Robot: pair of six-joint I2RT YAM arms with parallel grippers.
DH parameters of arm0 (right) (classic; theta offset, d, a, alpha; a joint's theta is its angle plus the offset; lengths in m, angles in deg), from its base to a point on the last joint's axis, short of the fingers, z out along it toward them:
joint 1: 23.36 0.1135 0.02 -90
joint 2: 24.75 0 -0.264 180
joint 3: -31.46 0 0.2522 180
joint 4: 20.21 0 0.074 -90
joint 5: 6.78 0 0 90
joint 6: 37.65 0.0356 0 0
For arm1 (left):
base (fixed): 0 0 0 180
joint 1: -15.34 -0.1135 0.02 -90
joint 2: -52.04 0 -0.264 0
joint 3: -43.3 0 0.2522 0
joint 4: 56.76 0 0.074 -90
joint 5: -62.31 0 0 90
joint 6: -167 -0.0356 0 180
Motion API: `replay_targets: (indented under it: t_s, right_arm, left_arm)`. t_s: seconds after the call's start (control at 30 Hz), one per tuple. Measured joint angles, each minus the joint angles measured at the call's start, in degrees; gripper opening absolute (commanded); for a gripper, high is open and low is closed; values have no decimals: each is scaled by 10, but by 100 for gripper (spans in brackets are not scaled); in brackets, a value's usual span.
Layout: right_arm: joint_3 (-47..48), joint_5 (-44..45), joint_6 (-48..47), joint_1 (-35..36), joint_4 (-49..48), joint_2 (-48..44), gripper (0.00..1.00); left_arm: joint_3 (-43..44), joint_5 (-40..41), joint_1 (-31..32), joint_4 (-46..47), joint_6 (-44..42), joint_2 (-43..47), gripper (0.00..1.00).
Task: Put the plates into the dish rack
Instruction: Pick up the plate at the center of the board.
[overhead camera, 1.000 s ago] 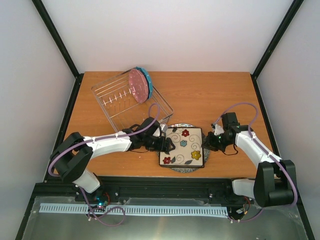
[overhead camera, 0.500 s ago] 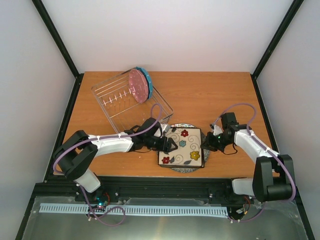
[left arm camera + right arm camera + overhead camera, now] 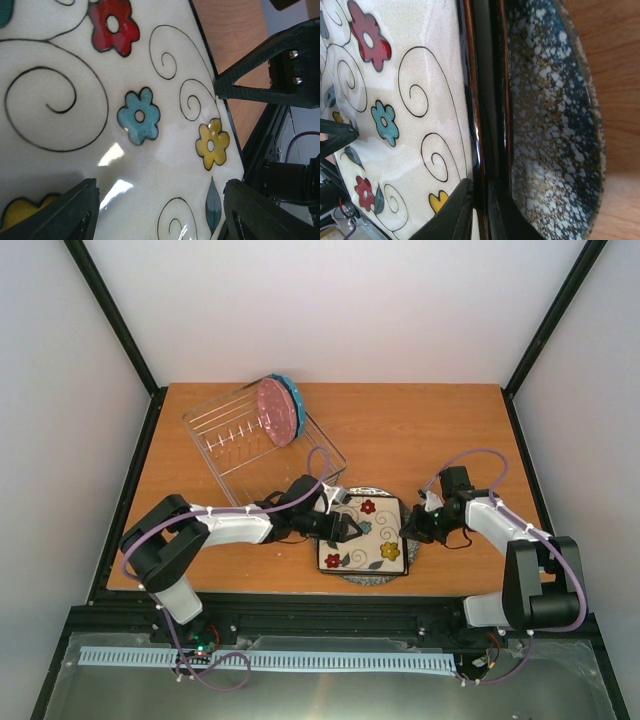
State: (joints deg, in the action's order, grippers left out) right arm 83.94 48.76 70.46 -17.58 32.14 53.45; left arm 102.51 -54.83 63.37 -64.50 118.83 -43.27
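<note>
Only the overhead view shows the dish rack (image 3: 250,445), which lies askew at the far left of the table (image 3: 430,430). Two plates stand on edge in the rack's far end, a pink one with a blue one behind it. Near the table's front edge, just beside the rack's near corner, the square cream plate (image 3: 365,535) lies on the grey speckled plate (image 3: 375,491), which peeks out on the far and near sides. The right wrist view adds the square plate's dark rim up close, with the speckled glaze beneath it.

The left gripper (image 3: 348,528) hangs over the square plate's left half. Its fingers (image 3: 75,210) are spread wide and grasp nothing. The right gripper (image 3: 408,528) is clenched narrowly on that plate's right rim, one finger (image 3: 452,212) on the flowered face and the other under the rim.
</note>
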Motion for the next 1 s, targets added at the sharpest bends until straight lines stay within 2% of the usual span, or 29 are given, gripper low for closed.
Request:
replay_targets:
  t_s: [0.3, 0.63, 0.67, 0.8, 1.0]
  right_arm:
    - [-12, -28, 10, -3, -50, 12, 15]
    - [-30, -98, 18, -4, -115, 48, 24]
    - [-30, -101, 18, -4, -117, 51, 24]
    - [-31, -100, 18, -3, -120, 57, 3]
    - [-32, -91, 7, 0, -108, 49, 3]
  left_arm:
    - [0, -14, 0, 41, 0, -20, 67]
    - [-9, -42, -5, 91, -3, -36, 64]
    - [-9, -43, -7, 93, -3, -37, 64]
    - [-11, -47, -9, 98, -5, -38, 64]
    - [-11, -53, -11, 96, -9, -38, 65]
